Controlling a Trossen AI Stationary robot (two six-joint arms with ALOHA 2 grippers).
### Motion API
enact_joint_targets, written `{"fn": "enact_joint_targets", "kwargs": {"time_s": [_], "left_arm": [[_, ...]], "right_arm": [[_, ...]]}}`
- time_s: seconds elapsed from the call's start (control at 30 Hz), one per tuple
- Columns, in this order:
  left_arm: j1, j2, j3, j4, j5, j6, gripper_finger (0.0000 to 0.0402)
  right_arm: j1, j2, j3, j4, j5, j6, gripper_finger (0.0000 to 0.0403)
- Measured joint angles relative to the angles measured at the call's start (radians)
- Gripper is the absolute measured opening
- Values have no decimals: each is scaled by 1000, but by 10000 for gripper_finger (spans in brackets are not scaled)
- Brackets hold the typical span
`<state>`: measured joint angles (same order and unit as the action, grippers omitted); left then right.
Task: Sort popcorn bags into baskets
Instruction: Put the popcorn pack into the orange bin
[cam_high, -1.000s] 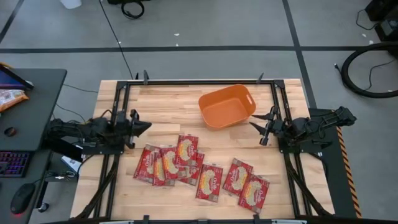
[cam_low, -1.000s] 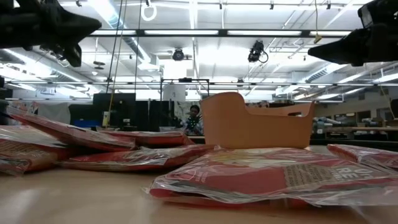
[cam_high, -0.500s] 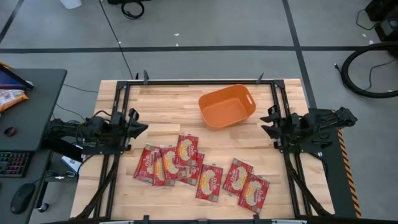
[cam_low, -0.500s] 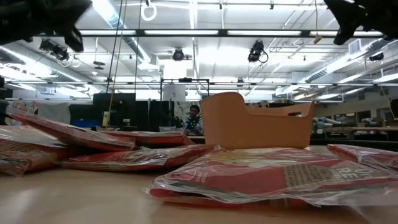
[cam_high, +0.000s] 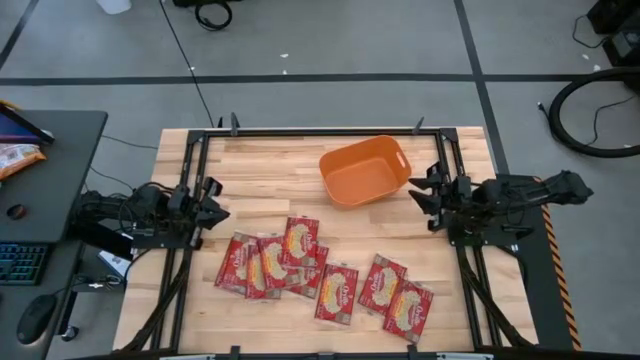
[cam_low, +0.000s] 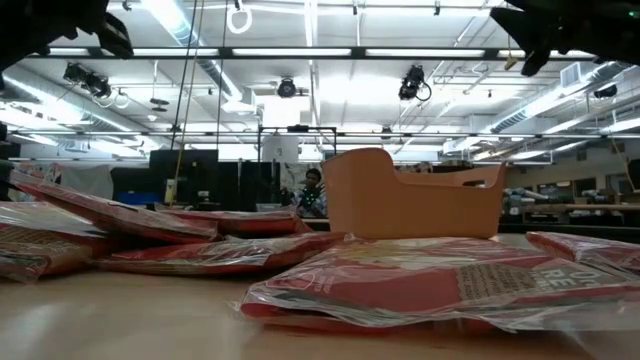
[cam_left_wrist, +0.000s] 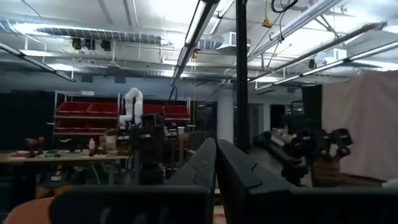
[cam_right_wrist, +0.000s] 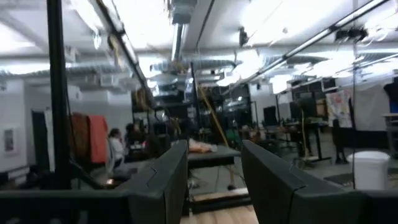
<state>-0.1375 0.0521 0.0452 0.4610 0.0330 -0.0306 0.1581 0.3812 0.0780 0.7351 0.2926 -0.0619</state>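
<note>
Several red popcorn bags (cam_high: 300, 265) with cream pictures lie flat, partly overlapping, along the table's near half; they fill the foreground of the low view (cam_low: 420, 285). The orange tub (cam_high: 340, 160) stands behind them at the far right-centre, also seen in the low view (cam_low: 410, 205). My left gripper (cam_high: 222, 210) hovers at the table's left edge, shut (cam_left_wrist: 216, 168), left of the bags. My right gripper (cam_high: 413, 190) hovers just right of the tub, open (cam_right_wrist: 214, 168). Both are high above the table, at the low view's top edge.
Black frame rails (cam_high: 190, 180) run along the table's left, right and far edges. A desk with a keyboard (cam_high: 20, 262) stands left of the table. Bare wood lies between the tub and the bags (cam_high: 270, 190). A person (cam_low: 313, 190) sits far back in the room.
My left gripper has drawn back toward the table's left edge and risen. My right gripper has risen and turned about its wrist beside the tub, while the back of its arm has moved out toward the right. Bags and tub have stayed put.
</note>
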Motion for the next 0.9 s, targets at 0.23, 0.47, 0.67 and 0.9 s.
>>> {"fn": "enact_joint_targets", "kwargs": {"time_s": [0.23,0.47,0.67,0.9], "left_arm": [[0,0,0,28,-165,128,18],[0,0,0,57,-267,109,18],[0,0,0,66,-330,125,35],[0,0,0,62,-372,148,83]], "right_arm": [[-46,323,152,-98,23,-4,155],[-58,632,290,-113,25,-87,155],[-58,831,401,-176,-5,-118,155],[-46,1025,584,-399,-30,-121,164]]}}
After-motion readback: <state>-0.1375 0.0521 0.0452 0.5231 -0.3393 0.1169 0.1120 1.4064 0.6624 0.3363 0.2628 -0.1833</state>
